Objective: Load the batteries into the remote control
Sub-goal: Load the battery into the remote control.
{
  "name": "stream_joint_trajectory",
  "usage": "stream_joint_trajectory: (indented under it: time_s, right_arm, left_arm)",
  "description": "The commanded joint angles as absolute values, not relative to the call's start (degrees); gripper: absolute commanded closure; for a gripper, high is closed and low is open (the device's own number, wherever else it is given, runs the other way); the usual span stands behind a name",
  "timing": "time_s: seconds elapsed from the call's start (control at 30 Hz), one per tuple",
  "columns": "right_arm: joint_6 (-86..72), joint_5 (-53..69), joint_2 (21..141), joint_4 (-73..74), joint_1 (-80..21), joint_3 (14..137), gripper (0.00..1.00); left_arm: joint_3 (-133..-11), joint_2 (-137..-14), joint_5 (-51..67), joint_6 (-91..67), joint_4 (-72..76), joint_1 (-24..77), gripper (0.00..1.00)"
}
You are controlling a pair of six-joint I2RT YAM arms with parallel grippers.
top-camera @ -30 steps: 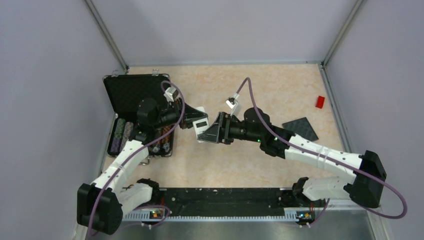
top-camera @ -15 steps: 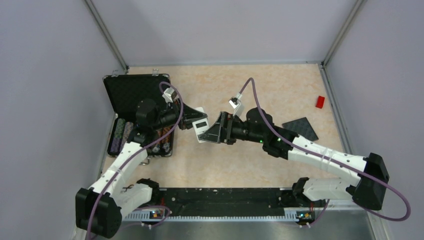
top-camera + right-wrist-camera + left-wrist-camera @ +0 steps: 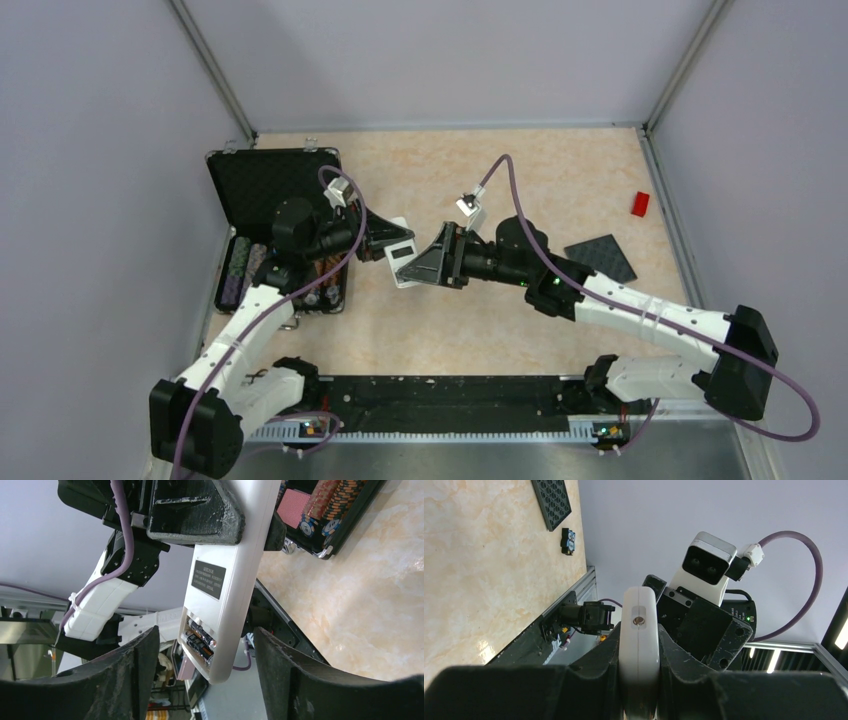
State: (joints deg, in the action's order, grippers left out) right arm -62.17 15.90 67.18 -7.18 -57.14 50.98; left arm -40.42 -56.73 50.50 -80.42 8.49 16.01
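The white remote control [image 3: 402, 252] hangs above the table's middle, and my left gripper [image 3: 383, 240] is shut on its upper part. The left wrist view shows its thin white edge [image 3: 640, 645] pinched between both fingers. In the right wrist view its back [image 3: 227, 575] faces the camera with the compartment uncovered. Two dark batteries [image 3: 200, 641] lie side by side inside. My right gripper [image 3: 205, 635] is open, its fingers standing either side of the remote's battery end without touching it. From above, the right gripper [image 3: 422, 264] meets the remote from the right.
An open black case [image 3: 283, 285] holding colourful chips lies at the left under the left arm, with its lid [image 3: 268, 180] behind. A dark studded plate [image 3: 601, 258] and a red block [image 3: 640, 204] lie at the right.
The right arm has shifted a little and its jaws have changed width slightly around the remote's end. The left gripper still holds the remote in about the same place.
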Motion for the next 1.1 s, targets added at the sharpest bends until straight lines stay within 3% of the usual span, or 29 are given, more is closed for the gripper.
stream_joint_trajectory:
  time_s: [0.0,0.1,0.5,0.57,0.67,0.73,0.83,1.07]
  right_arm:
    - [-61.87,15.84,67.8,-8.93,-57.73,50.35,0.37]
    - [-61.62,16.0,68.23,-8.32,-57.74,50.42,0.48]
    - [-59.84,14.95,69.61,-3.11,-57.72,51.96,0.77]
    - [-59.85,15.25,69.46,-3.16,-57.67,51.96,0.7]
    - [-60.34,14.79,68.12,-3.34,-57.68,51.95,0.36]
    - [-60.42,14.09,66.89,-3.43,-57.7,52.11,0.24]
    - [-60.46,13.43,65.26,-3.09,-57.55,52.61,0.18]
    - [-61.17,12.92,61.25,-2.19,-56.85,52.25,0.16]
  left_arm:
    - [-42.9,-55.17,50.36,-79.58,10.3,16.13,1.0]
    - [-42.85,-55.12,50.32,-79.62,10.26,16.17,1.0]
    - [-43.17,-55.02,50.33,-79.91,10.23,16.11,1.0]
    - [-43.21,-55.02,50.27,-79.74,10.23,16.17,1.0]
    - [-43.07,-55.15,50.19,-79.34,10.14,16.17,1.0]
    - [-43.07,-55.1,49.89,-78.66,10.2,16.17,1.0]
    - [-42.99,-54.92,49.34,-78.22,11.3,16.17,1.0]
    - [-42.64,-53.72,46.57,-74.47,12.82,16.04,1.0]
